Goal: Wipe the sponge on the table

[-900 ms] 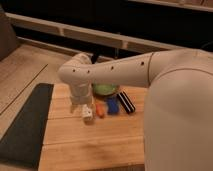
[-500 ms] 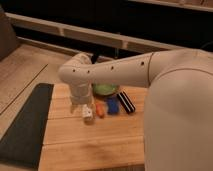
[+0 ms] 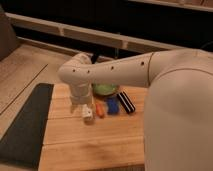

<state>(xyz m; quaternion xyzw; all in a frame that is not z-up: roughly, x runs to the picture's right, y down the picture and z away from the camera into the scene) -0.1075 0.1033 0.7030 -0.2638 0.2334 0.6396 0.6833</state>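
desk (image 3: pixel 95 145): light plank top, the surface to wipe. A dark mat (image 3: pixel 25 125) lies along its left edge and is not the target.
end effector (image 3: pixel 86 110): hangs from the white arm (image 3: pixel 110 72), well above the rear left of the desk, just left of the orange item (image 3: pixel 100 110).
end effector state: part open, not clenched. There is a pale piece (image 3: pixel 88 114) at its tip, and I cannot tell if that is part of it or something held.
sponge: not surely identified. Best guess is the blue block (image 3: pixel 113 106), lying on the desk between the orange item and the black item (image 3: pixel 126 102). The pale piece could be it instead.
other: a green bowl (image 3: pixel 105 89) sits behind the row.
stage: unclear. The raised pose fits hovering above the row, not pressing something down on the planks.
doing it well: keep the sponge flat on the planks with light, steady downward pressure. Stroke over the bare front area.
risks: the row and the bowl sit close, so a sideways sweep could knock them. Stay off the mat.
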